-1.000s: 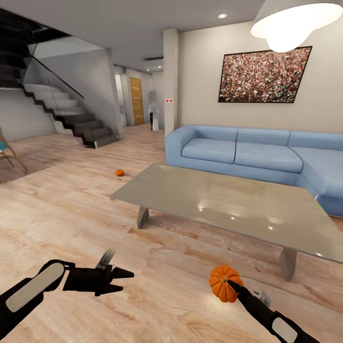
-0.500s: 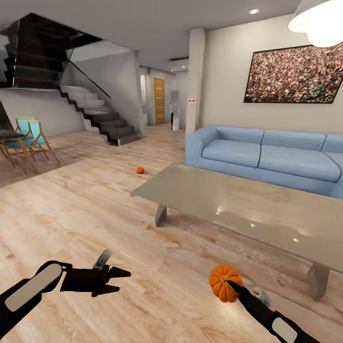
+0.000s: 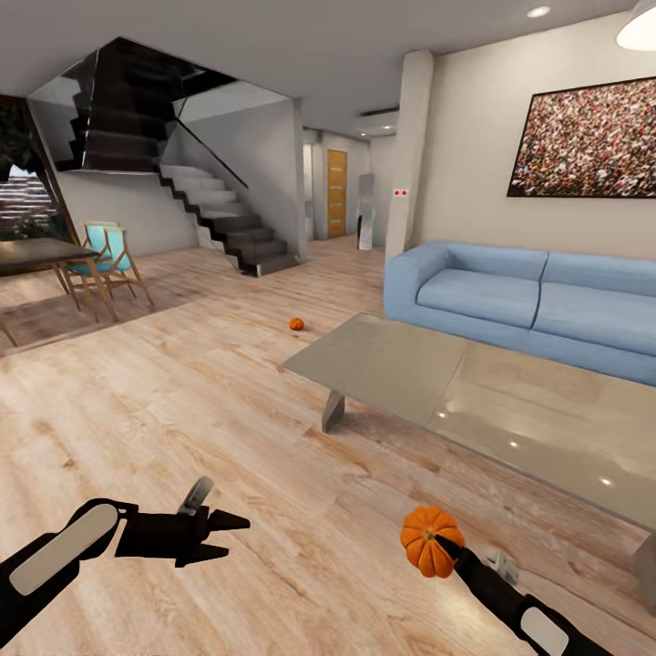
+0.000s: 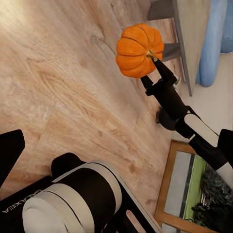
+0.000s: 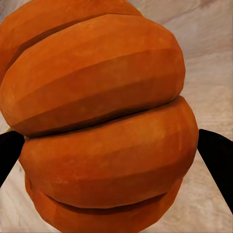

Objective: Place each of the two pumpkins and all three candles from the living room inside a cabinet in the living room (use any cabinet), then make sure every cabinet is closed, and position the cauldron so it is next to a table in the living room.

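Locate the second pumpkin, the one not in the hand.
Head view: small pumpkin sits on the wood floor, left of the sofa, beyond the coffee table's far corner.

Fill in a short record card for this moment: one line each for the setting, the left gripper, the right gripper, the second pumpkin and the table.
setting: living room with wood floor, blue sofa, stairs
left gripper: open, holding nothing, above the floor
right gripper: shut on the held pumpkin, carried above the floor
second pumpkin: on the floor, beyond the table's near-left corner
table: low, glossy top, nothing on the visible part, in front of the sofa
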{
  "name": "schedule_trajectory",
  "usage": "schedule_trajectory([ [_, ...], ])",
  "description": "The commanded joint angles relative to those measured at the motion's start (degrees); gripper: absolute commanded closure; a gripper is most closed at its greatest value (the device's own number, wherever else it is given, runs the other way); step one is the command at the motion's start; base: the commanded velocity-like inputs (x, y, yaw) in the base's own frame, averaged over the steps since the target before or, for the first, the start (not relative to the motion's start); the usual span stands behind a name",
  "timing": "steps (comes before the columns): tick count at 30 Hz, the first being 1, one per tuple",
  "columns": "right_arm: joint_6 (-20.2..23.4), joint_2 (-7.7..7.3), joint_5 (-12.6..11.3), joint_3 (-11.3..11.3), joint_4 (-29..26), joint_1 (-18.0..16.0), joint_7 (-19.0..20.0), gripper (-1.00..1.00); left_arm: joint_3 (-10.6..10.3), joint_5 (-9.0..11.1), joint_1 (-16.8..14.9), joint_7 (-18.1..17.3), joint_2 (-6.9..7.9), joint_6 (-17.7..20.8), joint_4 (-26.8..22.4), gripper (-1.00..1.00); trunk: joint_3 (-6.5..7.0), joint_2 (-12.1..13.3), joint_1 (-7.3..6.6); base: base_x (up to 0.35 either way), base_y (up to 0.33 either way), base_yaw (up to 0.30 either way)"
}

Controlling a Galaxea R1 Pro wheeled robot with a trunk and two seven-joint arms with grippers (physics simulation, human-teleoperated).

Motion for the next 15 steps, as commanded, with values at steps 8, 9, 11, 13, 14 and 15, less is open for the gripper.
schedule_trajectory([
  [8,0.28,-0.20,4.17,0.48,-0.01,-0.04,-0.13,1.00,-0.17,-0.43,-0.09,-0.56,0.05,-0.04,0.05,-1.00,-0.05,-0.03,-0.01,0.000,0.000,0.005],
  [9,0.25,-0.23,4.51,0.48,-0.01,-0.04,-0.13,1.00,-0.20,-0.43,-0.09,-0.54,0.05,-0.04,0.06,-1.00,-0.05,-0.03,-0.01,0.000,0.000,0.000],
  [11,0.23,-0.25,4.72,0.44,-0.01,-0.04,-0.07,1.00,-0.15,-0.43,-0.09,-0.53,0.05,-0.03,0.05,-1.00,-0.05,-0.03,-0.01,0.000,0.000,0.000],
  [13,0.22,-0.20,4.84,0.47,-0.01,-0.04,-0.04,1.00,-0.11,-0.43,-0.09,-0.52,0.05,-0.03,0.06,-1.00,-0.05,-0.03,-0.01,0.000,0.000,0.018],
  [14,0.22,-0.16,4.88,0.48,-0.01,-0.04,-0.05,1.00,-0.11,-0.43,-0.09,-0.52,0.05,-0.03,0.06,-1.00,-0.05,-0.03,-0.01,0.000,0.000,0.097],
  [15,0.22,-0.10,4.91,0.49,-0.01,-0.04,-0.09,1.00,-0.13,-0.43,-0.09,-0.52,0.05,-0.03,0.07,-1.00,-0.05,-0.03,-0.01,0.000,0.000,0.185],
])
